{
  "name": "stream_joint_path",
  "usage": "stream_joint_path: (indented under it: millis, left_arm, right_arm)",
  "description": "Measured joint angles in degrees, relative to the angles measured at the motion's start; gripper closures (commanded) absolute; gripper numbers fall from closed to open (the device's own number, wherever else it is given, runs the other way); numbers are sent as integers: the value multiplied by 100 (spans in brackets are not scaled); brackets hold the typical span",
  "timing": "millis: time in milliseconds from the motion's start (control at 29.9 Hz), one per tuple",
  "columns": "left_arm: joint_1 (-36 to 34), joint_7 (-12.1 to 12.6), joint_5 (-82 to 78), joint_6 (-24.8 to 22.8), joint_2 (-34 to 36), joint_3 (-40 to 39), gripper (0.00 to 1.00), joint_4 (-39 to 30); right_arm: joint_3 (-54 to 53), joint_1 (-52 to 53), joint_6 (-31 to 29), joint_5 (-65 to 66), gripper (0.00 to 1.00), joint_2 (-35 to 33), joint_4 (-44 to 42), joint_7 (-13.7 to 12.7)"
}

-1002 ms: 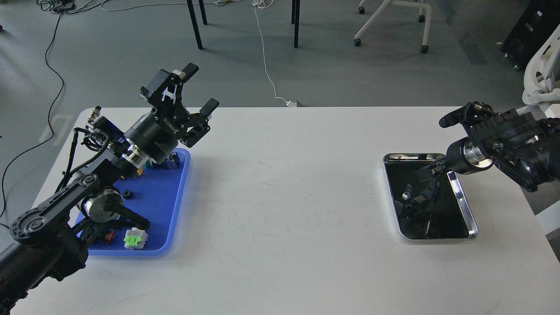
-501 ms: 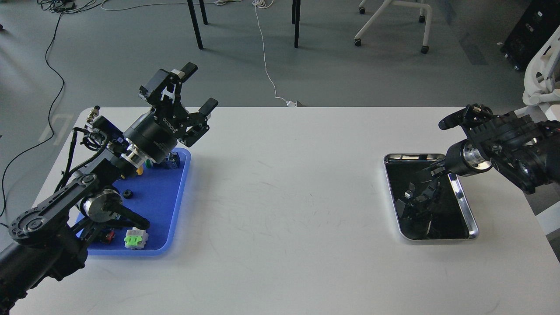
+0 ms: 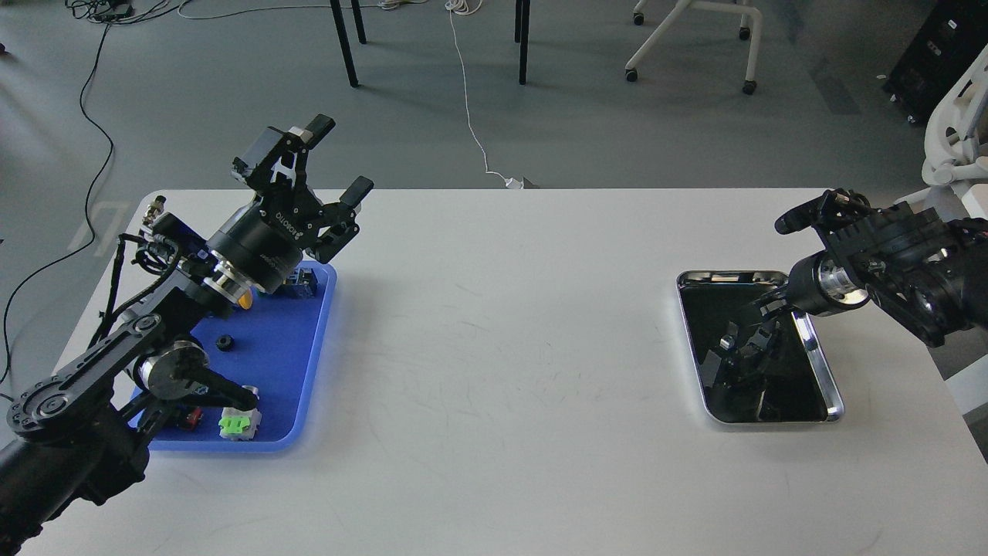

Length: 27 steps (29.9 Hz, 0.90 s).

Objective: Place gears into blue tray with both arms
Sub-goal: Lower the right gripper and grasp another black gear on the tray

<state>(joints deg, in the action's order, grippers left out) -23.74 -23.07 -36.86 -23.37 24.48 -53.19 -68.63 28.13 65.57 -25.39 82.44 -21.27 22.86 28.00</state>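
One gear (image 3: 225,342) visible on my feed, small and black, lying flat on the blue tray (image 3: 309,363) in its left-middle area. Left gripper (image 3: 333,158) is raised above the tray's far end, tilted up and away from me, jaws spread wide with nothing between them. The gear sits well below and nearer to me than those fingertips, apart from them, close to the left arm's lower links. Also in the blue tray: a green switch (image 3: 236,424) near the front edge, a red switch (image 3: 189,417) just left of it and partly behind the arm, and a blue part (image 3: 303,284) at the far end under the gripper body.

Right gripper (image 3: 803,214) is reaching down into the steel tray (image 3: 830,386) from its right side. It reads dark and mostly end-on; I can't tell whether its jaws are apart or closed. Steel tray bottom shows only dark arm reflections; can't make out any gears in it.
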Motion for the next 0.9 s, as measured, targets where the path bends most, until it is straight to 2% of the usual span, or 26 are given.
stream_joint_path:
  millis: [134,902]
  left_arm:
    - [4,3,-3,-1,0,-3,2,-1]
    - [10,4,1,-28,-5,-7,2,-7]
  right_arm:
    - [0,0,0,0,41,0,-23,0]
    - [-12,-95,144,-16,40,17,-272,0]
